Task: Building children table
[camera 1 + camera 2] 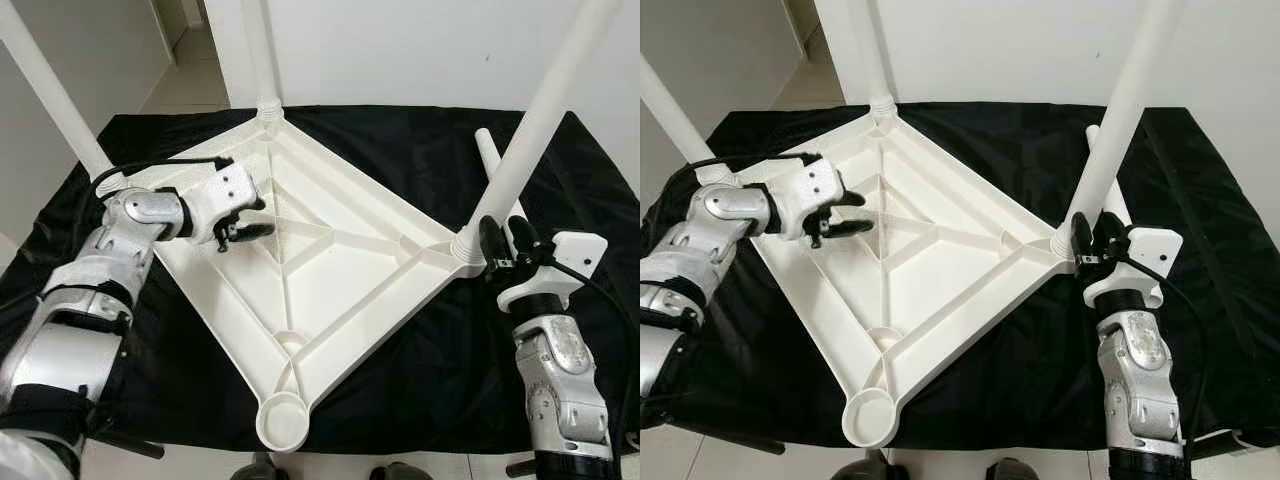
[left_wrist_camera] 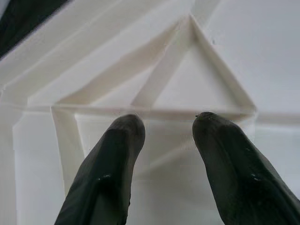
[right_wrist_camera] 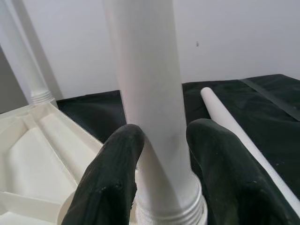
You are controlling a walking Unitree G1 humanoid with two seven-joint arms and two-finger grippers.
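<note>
A white plastic tabletop (image 1: 340,290) lies upside down on a black cloth. Three white legs stand in its corner sockets: one at the left (image 1: 50,90), one at the back (image 1: 262,50) and one at the right (image 1: 535,130). The near corner socket (image 1: 284,420) holds nothing. A loose leg (image 1: 492,160) lies on the cloth behind the right leg. My right gripper (image 1: 505,245) is open at the right leg (image 3: 145,70) just above its socket, a finger on each side. My left gripper (image 1: 255,218) hovers open over the tabletop's ribs (image 2: 164,70), holding nothing.
The black cloth (image 1: 420,370) covers a table under the tabletop and ends just before the near corner. A white wall (image 1: 420,50) stands close behind, with a doorway opening (image 1: 185,40) at the back left.
</note>
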